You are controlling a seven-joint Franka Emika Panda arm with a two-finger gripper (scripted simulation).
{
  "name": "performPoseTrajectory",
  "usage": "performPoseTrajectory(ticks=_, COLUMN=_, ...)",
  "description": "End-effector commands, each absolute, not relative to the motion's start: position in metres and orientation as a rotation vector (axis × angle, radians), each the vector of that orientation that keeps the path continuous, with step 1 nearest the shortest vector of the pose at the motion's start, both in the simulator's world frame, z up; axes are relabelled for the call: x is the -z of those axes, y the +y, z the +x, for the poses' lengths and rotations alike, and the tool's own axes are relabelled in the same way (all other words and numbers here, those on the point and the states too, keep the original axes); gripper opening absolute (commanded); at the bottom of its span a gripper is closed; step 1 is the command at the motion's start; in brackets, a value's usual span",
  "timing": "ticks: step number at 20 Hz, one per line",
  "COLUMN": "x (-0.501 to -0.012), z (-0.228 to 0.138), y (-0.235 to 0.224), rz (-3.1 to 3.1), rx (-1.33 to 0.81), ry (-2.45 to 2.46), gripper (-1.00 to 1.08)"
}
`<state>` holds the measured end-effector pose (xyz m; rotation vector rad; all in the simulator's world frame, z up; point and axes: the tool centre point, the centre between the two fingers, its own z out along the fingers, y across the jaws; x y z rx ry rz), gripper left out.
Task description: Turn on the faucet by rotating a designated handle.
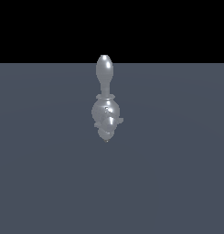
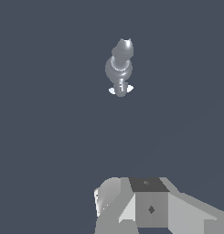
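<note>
Bare simulator scene, not a real room.

Flat, untextured grey-blue ground plane (image 1: pixel 49 183) runs to a straight horizon under a solid black backdrop (image 1: pixel 111 27); no counter edges or corners visible to place anything by. Only fixture is a glossy silver faucet (image 1: pixel 105 103) standing directly on the plane, rendered with smooth CG highlights. Wrist view shows the same uniform surface around it.

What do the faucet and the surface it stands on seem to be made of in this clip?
The silvery bulbous faucet looks like polished metal, perhaps chrome: bright highlights and darker reflections run over its rounded body in both views. The flat slate-grey floor looks matte and untextured, with no shine or grain; its material cannot be told. Both are simulator renders, so these are looks only.
</note>
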<state>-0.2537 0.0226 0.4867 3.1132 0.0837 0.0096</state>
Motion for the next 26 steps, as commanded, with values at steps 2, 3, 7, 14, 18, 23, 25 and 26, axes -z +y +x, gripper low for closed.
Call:
performPoseTrajectory(ticks=2, x=-0.434, z=-0.251, y=0.027, rz=3.097, rx=0.178, ry=0.113, gripper=-0.22)
performPoseTrajectory(ticks=3, x=-0.415, z=-0.252, y=0.027, rz=3.083, rx=0.219, ry=0.100, gripper=-0.16)
performPoseTrajectory(ticks=7, x=-0.329, z=-0.238, y=0.009, rz=3.048, rx=0.379, ry=0.000, gripper=-0.09)
performPoseTrajectory(ticks=14, x=-0.227, z=-0.212, y=-0.025, rz=3.073, rx=0.483, ry=-0.485, gripper=0.32)
performPoseTrajectory(ticks=18, x=-0.205, z=-0.163, y=-0.047, rz=3.030, rx=0.378, ry=-0.645, gripper=0.10)
performPoseTrajectory(ticks=23, x=-0.130, z=-0.199, y=-0.074, rz=2.923, rx=0.506, ry=-0.755, gripper=0.30)
performPoseTrajectory(ticks=25, x=-0.144, z=-0.142, y=-0.009, rz=2.987, rx=0.340, ry=-0.567, gripper=-0.72)
performPoseTrajectory(ticks=26, x=-0.140, z=-0.136, y=0.037, rz=3.043, rx=0.339, ry=-0.535, gripper=0.28)
